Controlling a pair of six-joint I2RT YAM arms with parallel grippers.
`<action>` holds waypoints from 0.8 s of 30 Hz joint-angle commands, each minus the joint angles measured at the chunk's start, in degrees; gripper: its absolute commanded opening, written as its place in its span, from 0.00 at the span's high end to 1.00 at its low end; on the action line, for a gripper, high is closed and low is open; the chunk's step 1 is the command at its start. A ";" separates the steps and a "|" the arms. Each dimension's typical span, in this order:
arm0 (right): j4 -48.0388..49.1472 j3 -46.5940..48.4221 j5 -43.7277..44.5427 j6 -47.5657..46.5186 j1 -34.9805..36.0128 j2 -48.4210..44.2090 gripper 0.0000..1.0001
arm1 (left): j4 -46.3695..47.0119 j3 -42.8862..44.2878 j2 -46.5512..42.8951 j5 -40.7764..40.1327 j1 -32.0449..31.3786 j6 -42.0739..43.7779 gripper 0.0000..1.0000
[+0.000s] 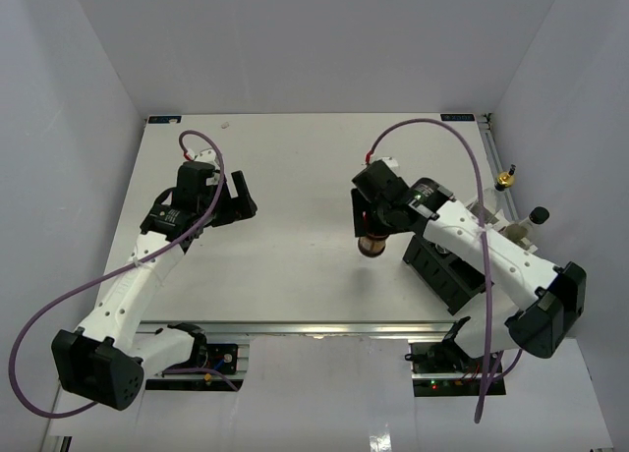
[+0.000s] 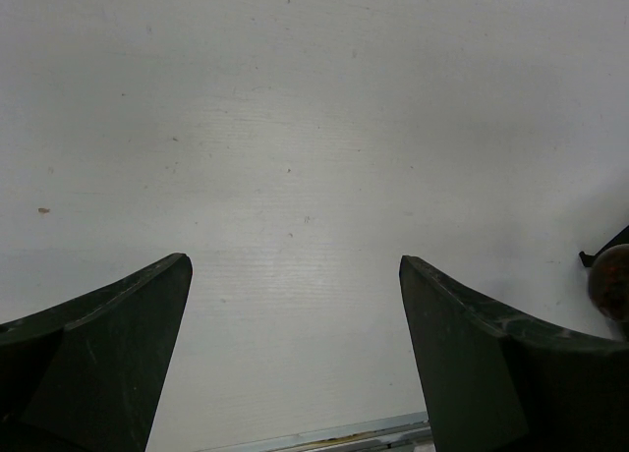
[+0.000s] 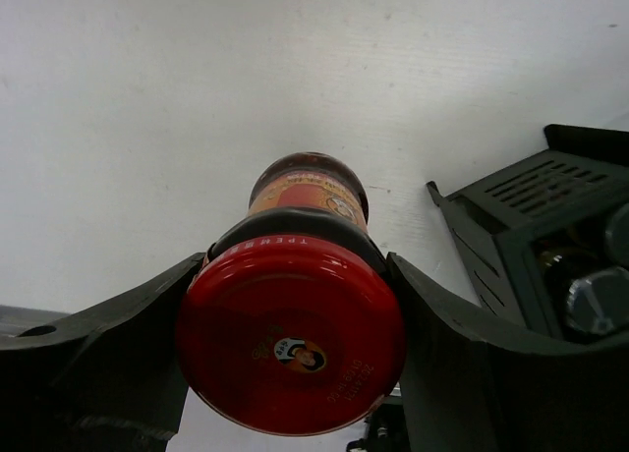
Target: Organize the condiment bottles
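Observation:
The red-capped jar (image 3: 295,324) hangs between the fingers of my right gripper (image 3: 295,300), which is shut on its lid; its base is in the air above the white table. From above, the jar (image 1: 371,244) shows just below the right gripper (image 1: 371,228), left of the black box. A dark black-lidded jar (image 3: 595,300) sits inside that box. The gold-topped bottle (image 1: 505,178) and a black-capped bottle (image 1: 538,215) rise at the right, beyond the arm. My left gripper (image 2: 295,265) is open over bare table with nothing between its fingers; from above the left gripper (image 1: 241,201) is at mid-left.
The black open-topped box (image 1: 444,271) with slotted walls (image 3: 531,206) lies under the right arm, near the front right. White walls surround the table. A metal rail (image 1: 314,327) runs along the near edge.

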 commanded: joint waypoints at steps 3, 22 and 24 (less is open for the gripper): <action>-17.44 18.65 14.46 15.73 0.17 -1.43 0.92 | 0.64 0.46 -1.23 3.56 0.36 0.06 0.02; -19.94 9.62 15.96 14.51 -19.71 -22.28 0.92 | 0.68 -0.32 -2.20 6.20 0.36 -0.14 0.02; -19.90 7.96 14.89 12.97 -22.19 -23.68 0.92 | 0.88 -0.28 -1.89 6.59 0.36 -0.22 0.02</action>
